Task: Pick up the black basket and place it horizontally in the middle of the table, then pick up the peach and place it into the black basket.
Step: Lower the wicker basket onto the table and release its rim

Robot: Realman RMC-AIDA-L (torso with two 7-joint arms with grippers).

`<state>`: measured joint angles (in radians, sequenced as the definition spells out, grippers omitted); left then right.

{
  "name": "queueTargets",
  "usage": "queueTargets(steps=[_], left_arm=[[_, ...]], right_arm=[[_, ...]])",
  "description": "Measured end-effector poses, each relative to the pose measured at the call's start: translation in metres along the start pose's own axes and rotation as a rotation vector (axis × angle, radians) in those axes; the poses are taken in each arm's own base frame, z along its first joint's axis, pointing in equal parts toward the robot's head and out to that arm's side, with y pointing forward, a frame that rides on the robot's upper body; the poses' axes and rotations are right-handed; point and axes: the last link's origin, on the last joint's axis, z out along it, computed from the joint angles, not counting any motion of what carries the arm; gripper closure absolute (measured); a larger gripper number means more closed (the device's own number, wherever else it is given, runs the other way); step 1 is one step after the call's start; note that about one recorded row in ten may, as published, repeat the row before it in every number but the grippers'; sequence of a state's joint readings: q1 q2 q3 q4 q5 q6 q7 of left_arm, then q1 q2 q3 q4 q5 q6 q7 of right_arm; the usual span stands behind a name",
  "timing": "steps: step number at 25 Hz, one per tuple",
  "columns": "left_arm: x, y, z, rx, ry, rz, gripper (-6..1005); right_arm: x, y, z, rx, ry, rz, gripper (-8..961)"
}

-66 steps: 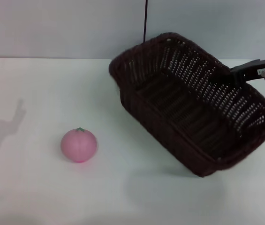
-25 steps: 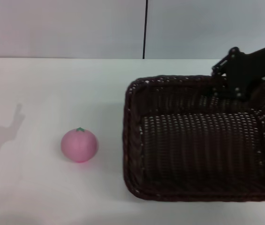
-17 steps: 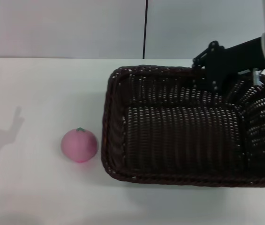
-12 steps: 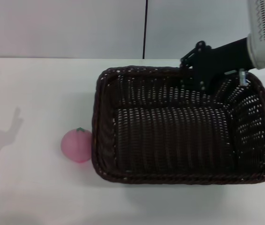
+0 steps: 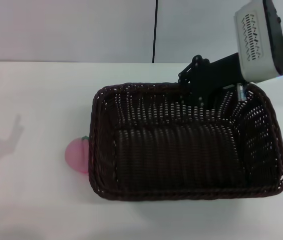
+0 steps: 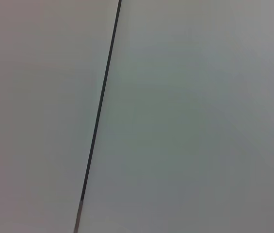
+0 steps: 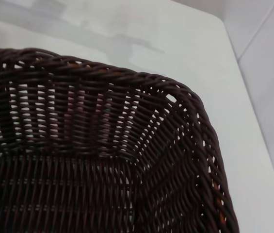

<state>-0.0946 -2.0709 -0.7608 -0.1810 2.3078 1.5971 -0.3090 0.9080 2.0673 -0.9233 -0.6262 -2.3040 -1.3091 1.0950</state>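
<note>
Fingers (image 5: 197, 95) of the right gripper (image 5: 199, 89) clamp the black basket's (image 5: 181, 145) far rim. Just beside its left wall, the peach (image 5: 77, 155) lies half hidden on the white surface (image 5: 41, 100).

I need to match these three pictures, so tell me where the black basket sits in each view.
Head view: the black basket fills the centre and right, with the right end effector at its far rim.
Left wrist view: not in it; only a pale wall with a dark seam.
Right wrist view: a rounded corner of the black basket fills most of the picture.
Shared landmark: the white table, also behind the rim at.
</note>
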Motion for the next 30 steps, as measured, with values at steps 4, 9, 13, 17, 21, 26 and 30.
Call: queueTargets(steps=[4, 9, 13, 17, 21, 26, 30], left_arm=[[0.0, -0.001, 0.0, 0.001, 0.001, 0.001, 148], [0.001, -0.001, 0.0, 0.002, 0.002, 0.001, 149], [0.001, -0.001, 0.002, 0.0, 0.005, 0.001, 149], [0.001, -0.001, 0.002, -0.008, 0.003, 0.0, 149], [0.001, -0.001, 0.001, -0.035, -0.006, -0.021, 149], [0.008, -0.007, 0.001, -0.114, -0.007, -0.026, 149], [0.015, -0.016, 0.002, -0.247, -0.057, -0.045, 149]], right_arm=[[0.002, 0.0, 0.001, 0.025, 0.007, 0.005, 724], [0.003, -0.001, 0.002, 0.032, 0.012, 0.036, 715], [0.003, -0.002, 0.001, 0.038, 0.014, 0.067, 707], [0.003, 0.0, -0.005, 0.038, -0.002, 0.089, 700], [0.0, 0.003, -0.016, 0.046, -0.051, 0.124, 531], [-0.005, 0.014, -0.056, 0.138, -0.202, 0.194, 408], [-0.005, 0.034, -0.097, 0.258, -0.39, 0.281, 396]])
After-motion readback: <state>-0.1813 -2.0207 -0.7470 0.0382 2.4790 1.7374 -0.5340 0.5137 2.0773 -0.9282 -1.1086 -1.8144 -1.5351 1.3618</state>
